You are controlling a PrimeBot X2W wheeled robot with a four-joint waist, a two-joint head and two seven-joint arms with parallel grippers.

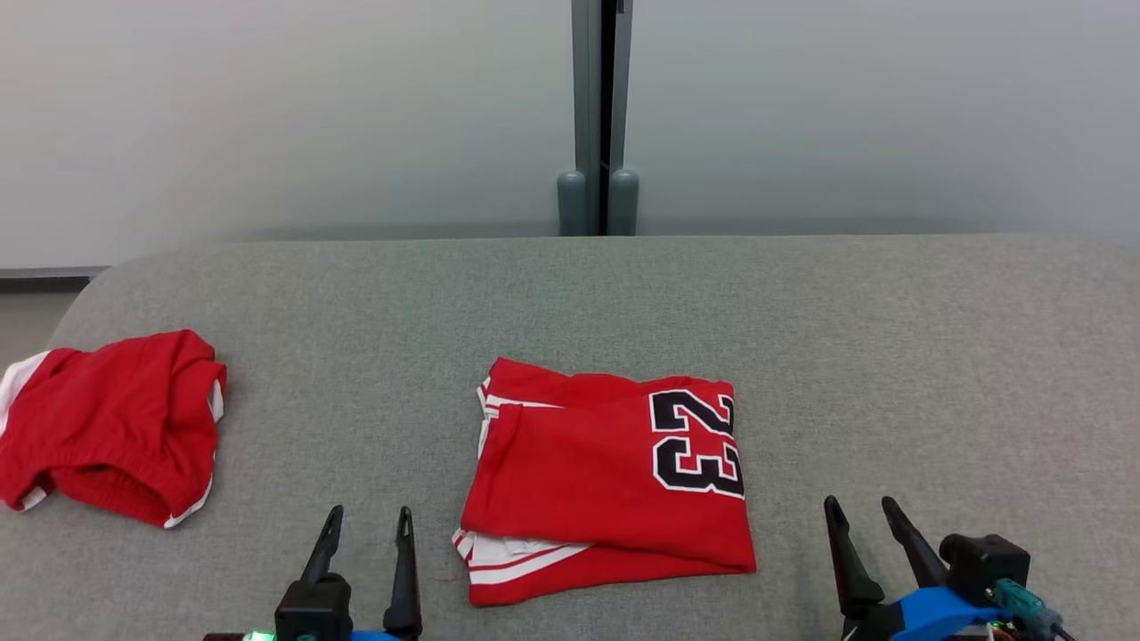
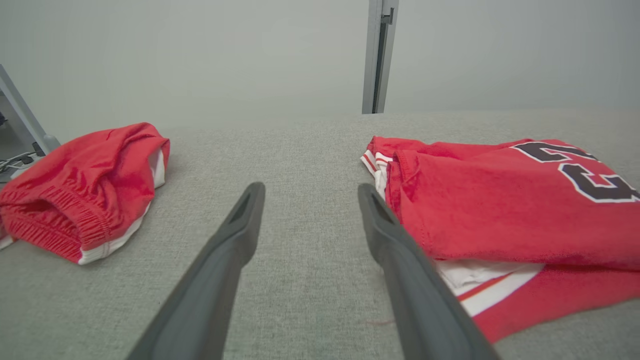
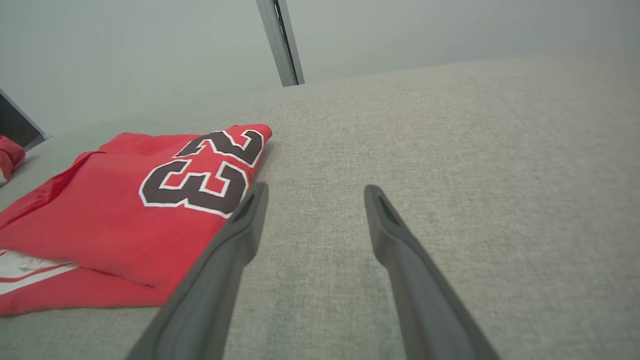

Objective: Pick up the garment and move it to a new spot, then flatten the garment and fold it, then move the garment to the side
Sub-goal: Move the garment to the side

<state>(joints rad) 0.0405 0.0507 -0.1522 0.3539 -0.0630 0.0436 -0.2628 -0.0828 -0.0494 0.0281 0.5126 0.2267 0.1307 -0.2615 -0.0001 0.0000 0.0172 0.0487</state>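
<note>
Inspecting the work area, I count two red garments on one grey upholstered surface [image 1: 623, 294], and two grippers of mine, each with two dark fingers.

Item one: the folded jersey [image 1: 606, 472], my reference point. It lies flat on the surface in a rough rectangle, white-striped trim showing at its left and near edges. One black number 23 [image 1: 696, 442], outlined in white, sits at its right end.

Item two: the red shorts [image 1: 111, 427], bunched, with white side trim, lie well apart to the left of the jersey and do not touch it.

My left gripper [image 1: 370, 515] stands just beside the jersey's near left corner, jaws spread and holding nothing. My right gripper [image 1: 859, 505] stands near the jersey's near right corner, apart from the cloth, jaws likewise spread and holding nothing.

Two grey posts rise beyond the jersey's far edge, behind the surface.
</note>
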